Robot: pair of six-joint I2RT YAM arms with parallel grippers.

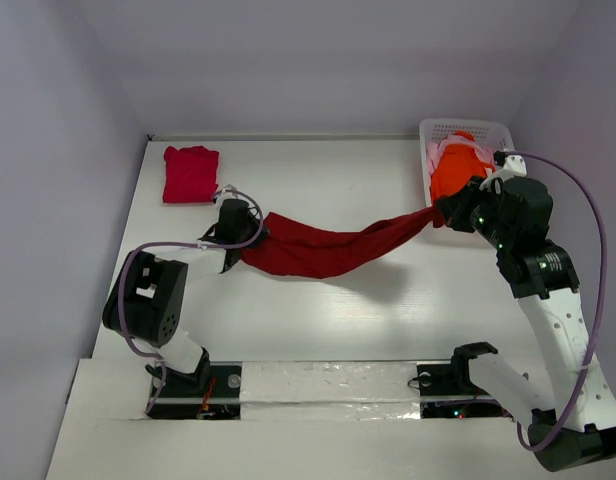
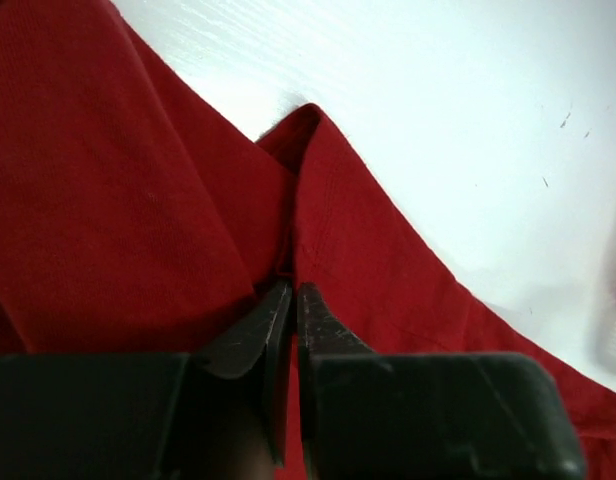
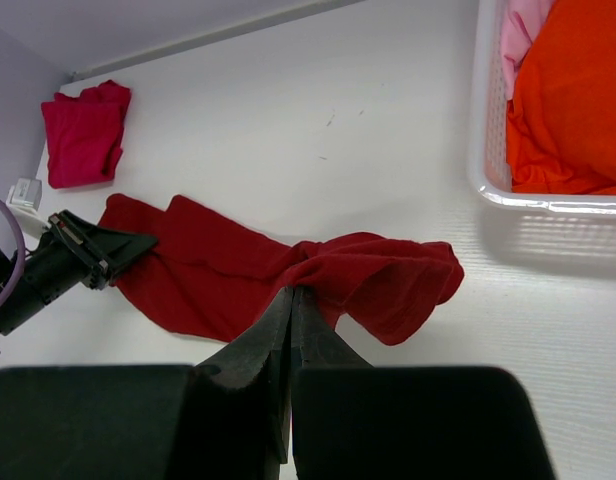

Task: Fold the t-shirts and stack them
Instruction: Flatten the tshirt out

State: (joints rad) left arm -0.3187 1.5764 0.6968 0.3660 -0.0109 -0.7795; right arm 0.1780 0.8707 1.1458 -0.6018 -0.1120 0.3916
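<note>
Evidently the dark red t-shirt is strung between the two arms across the middle of the table, gathered into a long rope rather than spread flat, with its middle sagging toward the surface. The left gripper is seen almost closed, its fingers pinched on a raised fold of cloth at the shirt's left end. The right gripper is shut tight, and a bunched edge at the right end appears to be caught at its tips, just beside the basket. A crimson-pink t-shirt is laid folded at the far left of the table, close beside the left gripper, while an orange t-shirt and a pale pink t-shirt are heaped in the basket. The held garment is judged to be light, soft and quite limp: no shape will be kept once it is let go, and any span left unsupported will droop and crease. Because only thin folds are pinched, a slip under tension is thought possible. Whether a sleeve, hem or shoulder is gripped cannot be told from these views. For folding, hold would better be taken at two matching corners, such as the shoulders or the hem ends, so that the cloth can be drawn out flat.
</note>
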